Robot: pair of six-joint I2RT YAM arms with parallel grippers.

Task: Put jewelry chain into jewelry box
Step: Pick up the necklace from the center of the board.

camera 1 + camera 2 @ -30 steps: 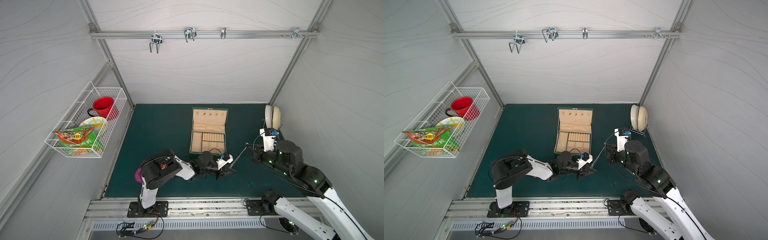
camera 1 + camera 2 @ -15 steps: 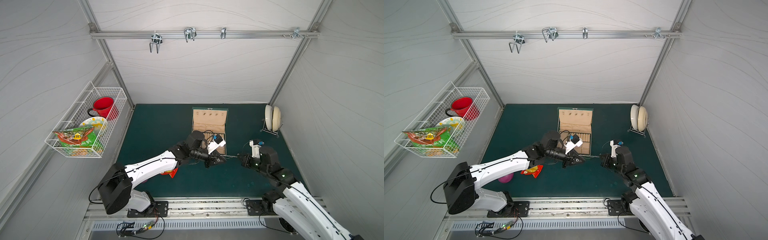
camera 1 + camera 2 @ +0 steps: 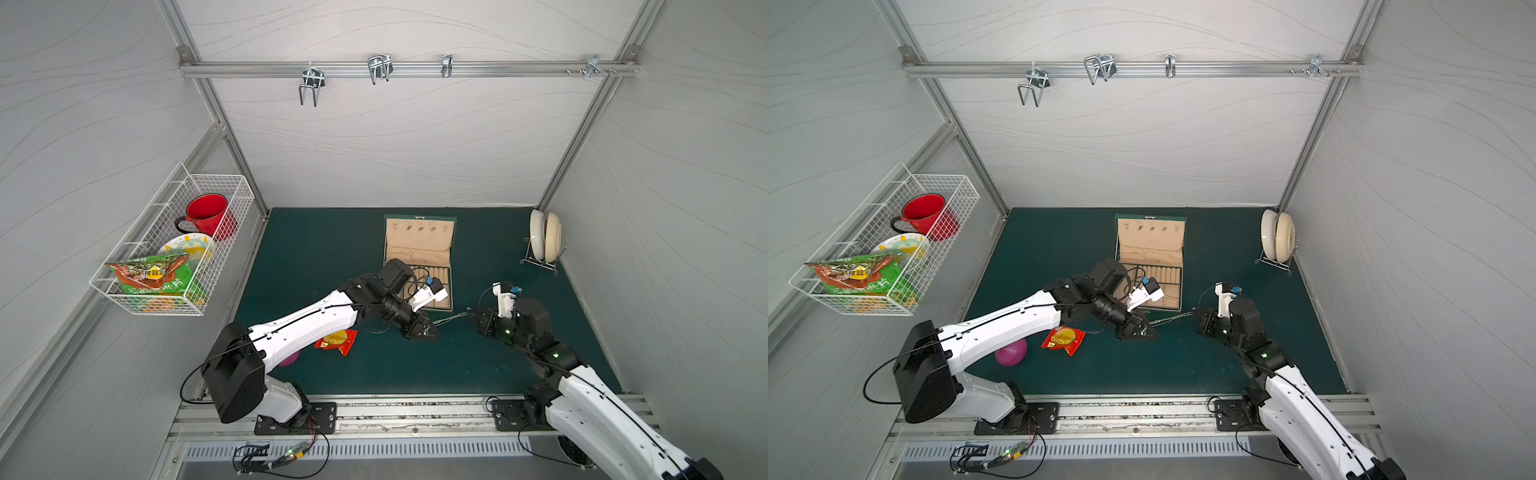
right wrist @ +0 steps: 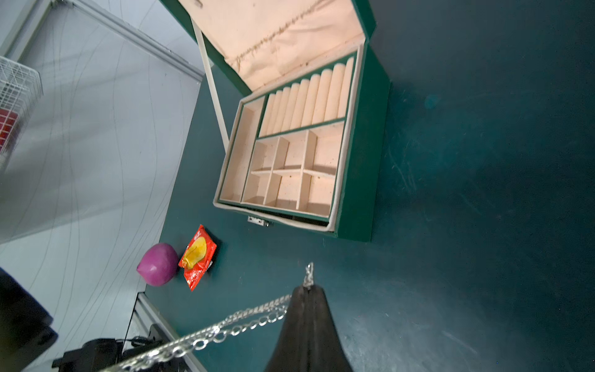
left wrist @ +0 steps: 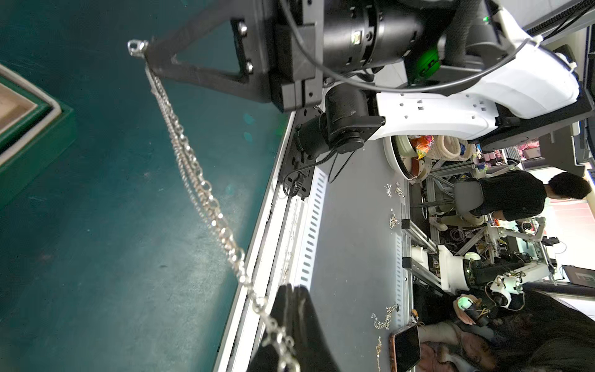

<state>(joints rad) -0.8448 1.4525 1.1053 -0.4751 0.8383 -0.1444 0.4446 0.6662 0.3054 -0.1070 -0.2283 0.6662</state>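
Jewelry chain [image 3: 451, 319] is now strung out between spread arms, left fingers [image 5: 309, 338] and right fingers [image 4: 306, 328] clenched on its ends, clear of the counter [image 3: 332, 249], just short of the open jewelry box [image 4: 367, 154]. Carry-over looks next.

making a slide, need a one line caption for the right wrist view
Right pincer shut on the jewelry chain, the open jewelry box lying just beyond it.

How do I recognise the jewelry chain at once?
On the dark green table, find the open jewelry box. Just in front of it, the left end effector and right end effector each pinch the jewelry chain. It is the thin silvery strand stretched in the air between them; the red packet and purple object lie on the table.
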